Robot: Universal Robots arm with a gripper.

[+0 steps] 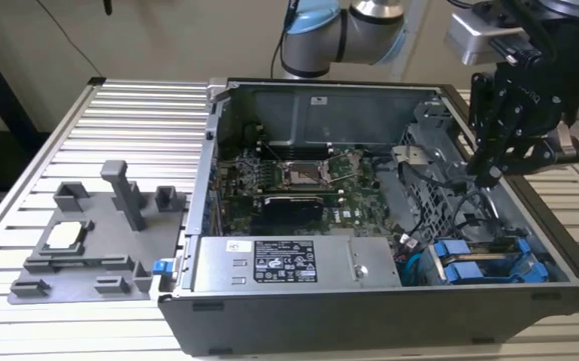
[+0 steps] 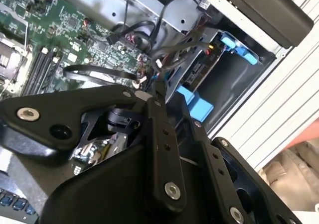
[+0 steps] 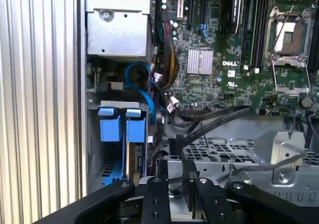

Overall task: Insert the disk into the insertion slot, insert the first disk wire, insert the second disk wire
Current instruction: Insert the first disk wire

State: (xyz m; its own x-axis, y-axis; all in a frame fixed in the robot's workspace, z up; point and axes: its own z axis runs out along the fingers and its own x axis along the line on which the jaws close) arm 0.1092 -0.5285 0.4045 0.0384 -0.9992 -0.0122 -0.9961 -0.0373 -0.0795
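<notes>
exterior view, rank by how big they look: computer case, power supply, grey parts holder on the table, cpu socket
1. computer case
2. grey parts holder
3. power supply, not far behind the holder
4. cpu socket, clearly smallest

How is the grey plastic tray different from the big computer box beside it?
The grey tray is low and flat, with little posts sticking up; the computer box is much bigger and taller. The tray is mostly plain grey; the box lies open, showing a green circuit board and cables. Both rest on the slatted table.
</notes>
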